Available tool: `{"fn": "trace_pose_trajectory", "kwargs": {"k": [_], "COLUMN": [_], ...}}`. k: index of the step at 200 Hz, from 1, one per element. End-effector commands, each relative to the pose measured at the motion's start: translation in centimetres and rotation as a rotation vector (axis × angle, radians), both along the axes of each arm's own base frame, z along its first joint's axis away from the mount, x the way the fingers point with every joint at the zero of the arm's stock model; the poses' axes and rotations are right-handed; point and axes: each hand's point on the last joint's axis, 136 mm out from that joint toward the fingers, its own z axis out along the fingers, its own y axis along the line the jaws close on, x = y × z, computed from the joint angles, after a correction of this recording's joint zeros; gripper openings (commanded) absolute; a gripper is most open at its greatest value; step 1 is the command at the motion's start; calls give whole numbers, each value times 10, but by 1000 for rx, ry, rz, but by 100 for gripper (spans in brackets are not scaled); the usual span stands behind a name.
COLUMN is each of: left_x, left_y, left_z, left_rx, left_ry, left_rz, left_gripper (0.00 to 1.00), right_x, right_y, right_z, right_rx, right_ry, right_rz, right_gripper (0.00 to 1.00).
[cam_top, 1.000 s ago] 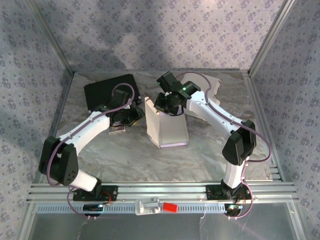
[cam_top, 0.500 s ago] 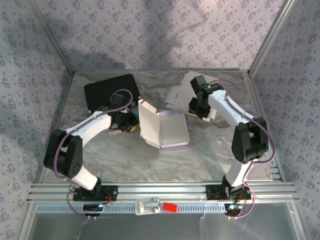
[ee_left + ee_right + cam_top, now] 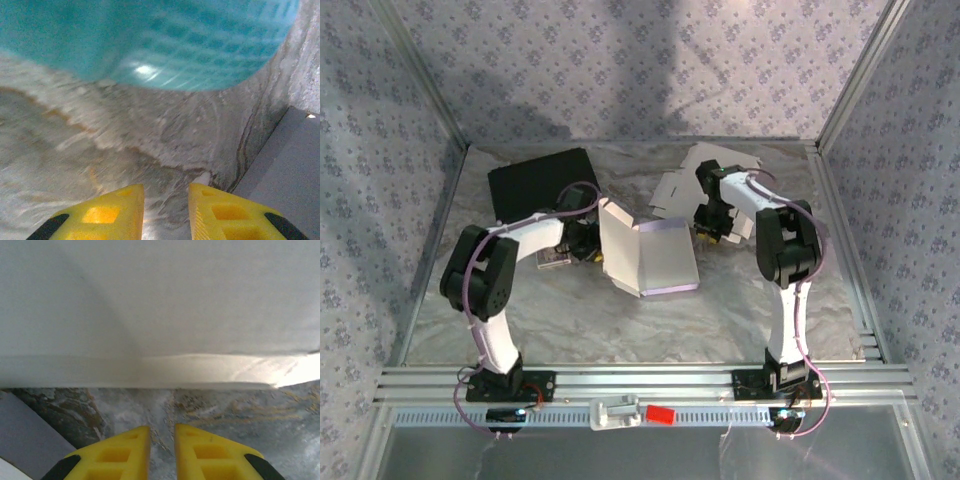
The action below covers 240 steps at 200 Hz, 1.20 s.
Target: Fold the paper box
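My left gripper (image 3: pixel 166 192) and right gripper (image 3: pixel 162 432) hang low over the marbled table (image 3: pixel 620 320), yellow fingers slightly parted, gripping nothing. The partly folded paper box (image 3: pixel 645 258) lies between them, its left flap just beside my left gripper. A black mat (image 3: pixel 535 182) sits rear-left, and floral-patterned walls (image 3: pixel 620 70) enclose the table.

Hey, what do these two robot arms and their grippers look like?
The left arm and right arm have white links, black joints and looping purple cables. The left gripper and right gripper have yellow fingers with recessed pockets and black patches.
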Motion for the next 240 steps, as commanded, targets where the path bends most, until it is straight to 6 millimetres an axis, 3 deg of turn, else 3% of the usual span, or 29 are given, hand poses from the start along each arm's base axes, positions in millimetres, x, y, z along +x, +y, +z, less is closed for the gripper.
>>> {"fn": "trace_pose_trajectory", "kwargs": {"k": [1, 125, 179, 240], "left_x": [20, 66, 76, 80], "left_y": [-22, -49, -71, -84], "left_z": [8, -7, -1, 12], "left_rx": [-47, -74, -185, -303], "left_ry": [-45, -85, -139, -202], "left_rz": [-26, -46, -35, -26], "left_gripper": [28, 28, 22, 20], "right_x": [2, 1, 2, 2], "right_y": [11, 30, 35, 41], "right_z": [-2, -15, -11, -12], "right_rx": [27, 92, 113, 124], "right_ry": [16, 8, 0, -1], "right_rz": [33, 72, 67, 72], "right_gripper": [21, 21, 21, 21]}}
